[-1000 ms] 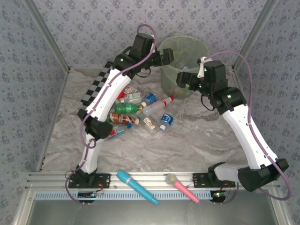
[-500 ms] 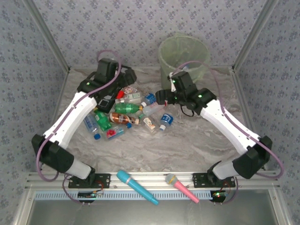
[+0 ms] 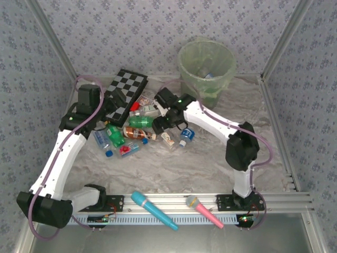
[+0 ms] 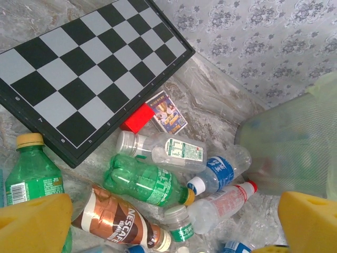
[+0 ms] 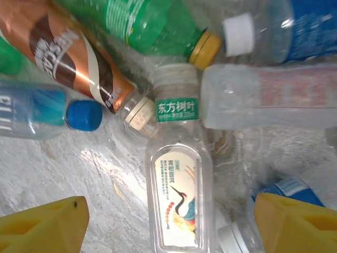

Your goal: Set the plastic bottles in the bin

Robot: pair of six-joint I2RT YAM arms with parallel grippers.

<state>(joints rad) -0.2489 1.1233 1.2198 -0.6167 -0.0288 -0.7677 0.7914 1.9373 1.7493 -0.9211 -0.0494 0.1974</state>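
top camera looks down over everything from high behind; 2 wrist cameras look closely at the same plastic bottles (image 3: 142, 122).

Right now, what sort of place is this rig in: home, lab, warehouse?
Probably a lab data-collection cell, not a home. Patterned wall panels sit in an aluminium frame, and the props look staged: plastic bottles, a bin, a chessboard, toy microphones.

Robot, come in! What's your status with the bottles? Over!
Left gripper open above the bottle pile. Right gripper open, astride the clear crane-label bottle. Neighbouring bottles crowd its neck. Bin beyond the pile, chessboard beside it.
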